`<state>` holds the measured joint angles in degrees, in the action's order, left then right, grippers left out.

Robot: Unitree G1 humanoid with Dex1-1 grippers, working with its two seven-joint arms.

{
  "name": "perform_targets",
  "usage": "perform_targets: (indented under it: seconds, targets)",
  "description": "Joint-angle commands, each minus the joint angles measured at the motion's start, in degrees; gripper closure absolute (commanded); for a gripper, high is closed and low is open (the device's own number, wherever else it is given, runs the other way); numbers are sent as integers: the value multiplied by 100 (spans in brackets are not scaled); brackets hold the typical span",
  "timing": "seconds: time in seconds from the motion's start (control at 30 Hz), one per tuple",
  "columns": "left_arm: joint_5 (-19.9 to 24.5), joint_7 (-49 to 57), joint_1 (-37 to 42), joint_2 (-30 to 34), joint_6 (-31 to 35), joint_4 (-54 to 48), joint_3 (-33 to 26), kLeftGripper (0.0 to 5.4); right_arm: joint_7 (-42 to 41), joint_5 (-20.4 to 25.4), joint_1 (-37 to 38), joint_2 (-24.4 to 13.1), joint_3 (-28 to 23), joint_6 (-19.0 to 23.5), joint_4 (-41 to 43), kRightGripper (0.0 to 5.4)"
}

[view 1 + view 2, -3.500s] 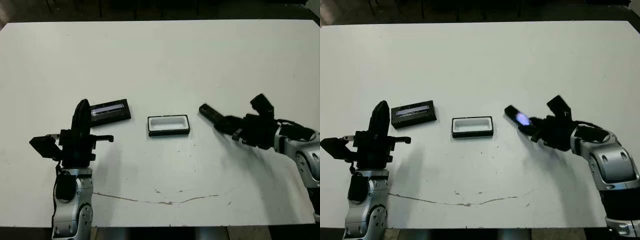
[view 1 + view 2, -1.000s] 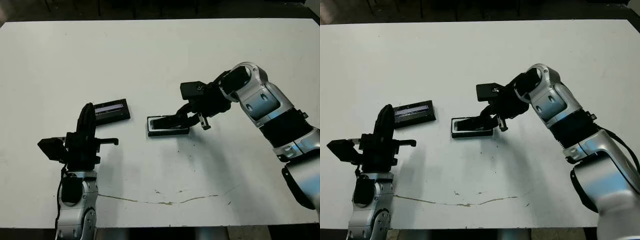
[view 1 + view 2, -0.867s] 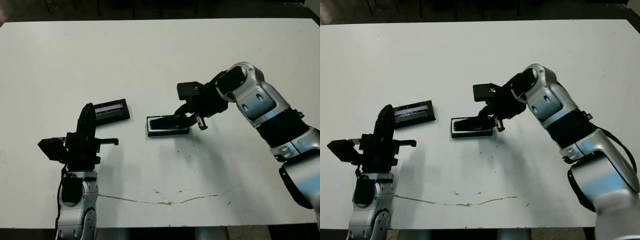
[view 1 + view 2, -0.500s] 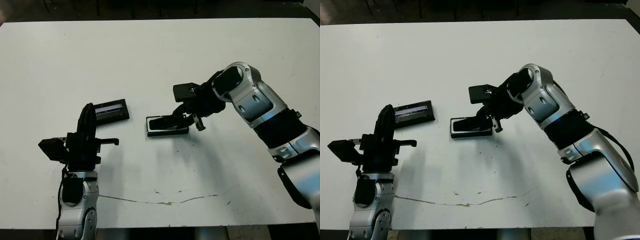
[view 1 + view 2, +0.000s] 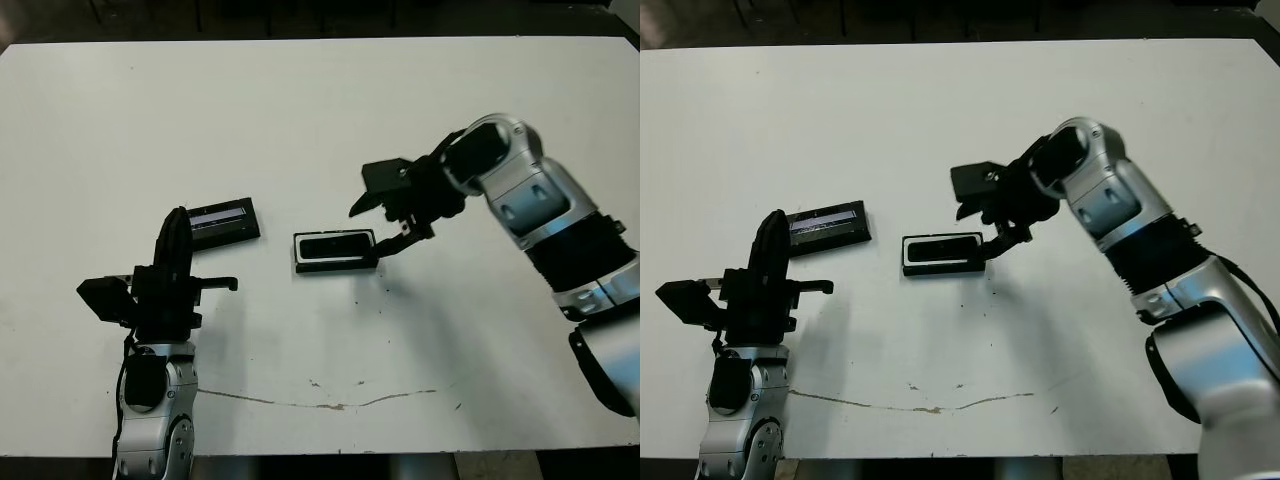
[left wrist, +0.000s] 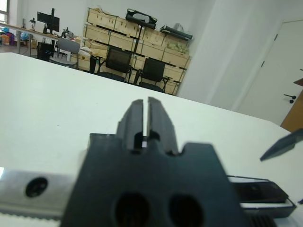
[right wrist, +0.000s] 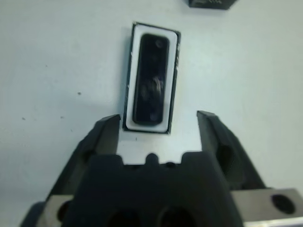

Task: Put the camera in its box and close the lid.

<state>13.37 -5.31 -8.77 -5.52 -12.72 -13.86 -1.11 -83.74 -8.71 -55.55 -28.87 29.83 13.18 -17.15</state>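
The camera [image 7: 150, 78] is seated flat inside the box [image 5: 336, 250] on the desk [image 5: 320, 120]. The right tool [image 7: 158, 127] is held spread just beside it, emptied. The left tool [image 6: 146, 113] is pressed together near the lid [image 5: 222, 221], presumably for closing.

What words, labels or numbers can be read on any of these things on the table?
None can be read in any view.
Lid: a pale silvery stripe runs along its face; if it carries print, it is too small and blurred to read.
Camera, lying in the box: plain glossy black, no legible mark.
Right hand and left hand: no lettering visible.
Crates on the shelves beyond the table: no readable labels.
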Motion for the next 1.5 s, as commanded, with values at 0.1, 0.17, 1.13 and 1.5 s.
perform_targets:
  seconds: [0.1, 0.17, 1.13, 1.5]
  targets:
    - [-12, 64, -74, 10, 104, 52, -23, 540, 62, 8, 20, -182, -165, -6, 112, 97]
    - [-4, 46, -70, 16, 78, 70, -22, 540, 116, 21, 53, -219, -246, 14, 191, 63]
    - [53, 17, -6, 53, 135, 56, -73, 540, 5632, -306, 3738, 807, -1687, -1489, 2332, 264]
    - [104, -72, -24, 40, 90, 86, -88, 540, 5779, -624, 3779, 967, -1330, -1265, 2198, 464]
